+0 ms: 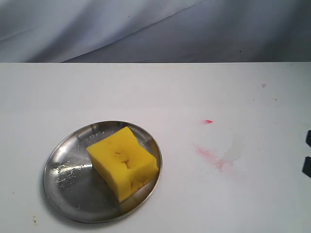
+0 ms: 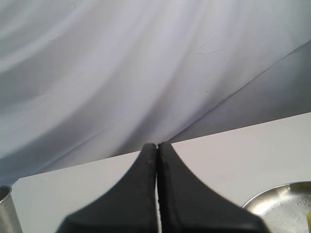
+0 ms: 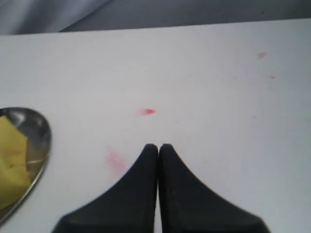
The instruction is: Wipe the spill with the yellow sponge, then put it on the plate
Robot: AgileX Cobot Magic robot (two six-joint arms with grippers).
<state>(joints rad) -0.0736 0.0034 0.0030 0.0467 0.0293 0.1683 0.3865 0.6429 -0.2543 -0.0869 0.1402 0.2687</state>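
Note:
The yellow sponge [image 1: 123, 161] lies inside the silver plate [image 1: 63, 170] at the table's front left, with no gripper touching it. No tan-orange spill shows anywhere; the table right of the plate carries only a faint pink-red streak [image 1: 210, 156] and a small red dot [image 1: 208, 121]. My left gripper [image 2: 156, 144] is shut on nothing and held above the table, with the plate's rim [image 2: 272, 194] off to one side. My right gripper [image 3: 158, 145] is also shut and empty, hovering near the pink streak [image 3: 115, 160], with the plate [image 3: 43, 141] and sponge [image 3: 12, 160] at the frame's edge.
Grey cloth [image 1: 155, 29] hangs behind the white table's far edge. A metal cylinder [image 2: 6, 208] peeks in at the corner of the left wrist view. Two dark parts [image 1: 307, 165] of the right arm poke in at the exterior view's right edge.

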